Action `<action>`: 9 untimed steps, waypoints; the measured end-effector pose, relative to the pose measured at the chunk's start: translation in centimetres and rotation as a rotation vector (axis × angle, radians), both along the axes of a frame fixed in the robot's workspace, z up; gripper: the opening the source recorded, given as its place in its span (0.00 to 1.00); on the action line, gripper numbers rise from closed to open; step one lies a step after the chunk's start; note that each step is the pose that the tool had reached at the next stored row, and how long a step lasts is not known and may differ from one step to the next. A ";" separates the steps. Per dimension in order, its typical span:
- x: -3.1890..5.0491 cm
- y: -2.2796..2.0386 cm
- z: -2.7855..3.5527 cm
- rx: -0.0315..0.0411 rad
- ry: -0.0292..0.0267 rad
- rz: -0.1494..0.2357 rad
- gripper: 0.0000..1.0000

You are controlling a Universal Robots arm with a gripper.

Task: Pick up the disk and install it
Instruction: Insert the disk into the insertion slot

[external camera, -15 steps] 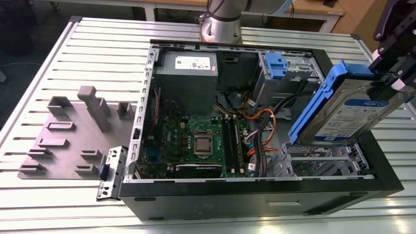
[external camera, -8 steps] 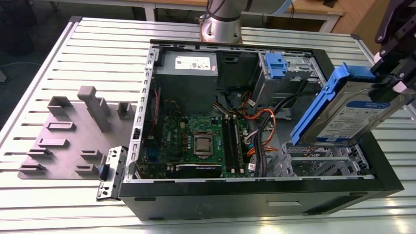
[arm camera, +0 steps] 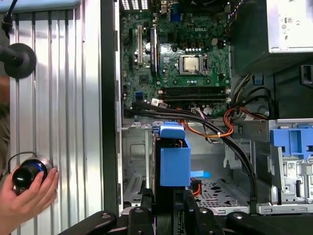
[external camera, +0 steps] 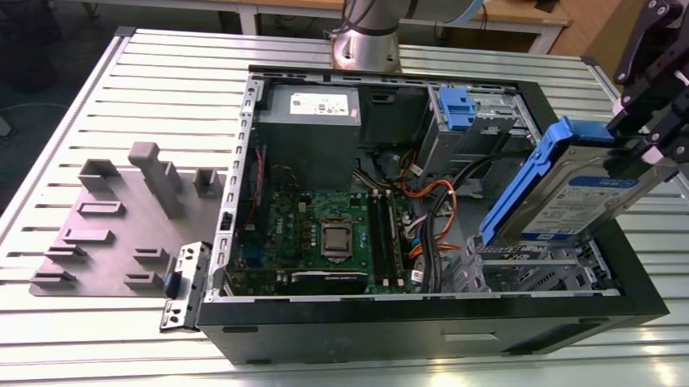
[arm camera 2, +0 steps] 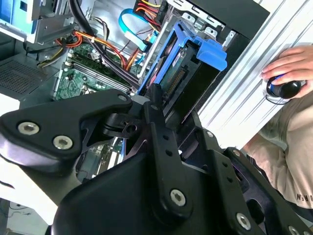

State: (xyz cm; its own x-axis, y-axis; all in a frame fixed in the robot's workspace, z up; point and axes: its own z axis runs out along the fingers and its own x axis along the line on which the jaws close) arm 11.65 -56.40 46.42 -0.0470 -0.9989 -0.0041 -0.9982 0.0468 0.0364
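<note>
In the exterior view, the gripper point(external camera: 635, 157) has its fingers point(external camera: 653, 137) clamped on the upper end of the disk point(external camera: 570, 193). The disk is tilted over the computer case point(external camera: 431, 314), at the exterior view's right.

In the second wrist view, a blue bracket point(arm camera 2: 210, 51) frames its silver body.

In the first wrist view, it hangs above the drive cage point(arm camera: 220, 191). It is likely stiff, dense and shock-sensitive, and best gripped by the bracketed edges.

An open computer case point(external camera: 431, 326) is set on the slatted worktop point(external camera: 161, 72), below the pincer point(external camera: 637, 145). A green motherboard point(external camera: 323, 230) and a grey power supply point(external camera: 310, 121) are housed inside, well apart from the pincer; orange cables point(external camera: 431, 192) are strung nearer it. A grey block-studded plate point(external camera: 108, 242) is laid farthest off.
</note>
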 end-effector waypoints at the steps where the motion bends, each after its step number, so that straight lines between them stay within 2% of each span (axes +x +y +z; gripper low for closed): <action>1: 0.00 0.00 -0.13 0.0000 0.0000 0.000 0.35; 5: 0.02 0.00 -0.65 0.0002 0.0000 0.000 0.35; 9: 0.04 0.00 -0.78 -0.0001 0.0000 0.000 0.35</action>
State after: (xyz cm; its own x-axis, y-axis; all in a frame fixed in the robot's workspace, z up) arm 11.69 -56.40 45.64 -0.0469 -0.9989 -0.0040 -0.9982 0.0467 0.0364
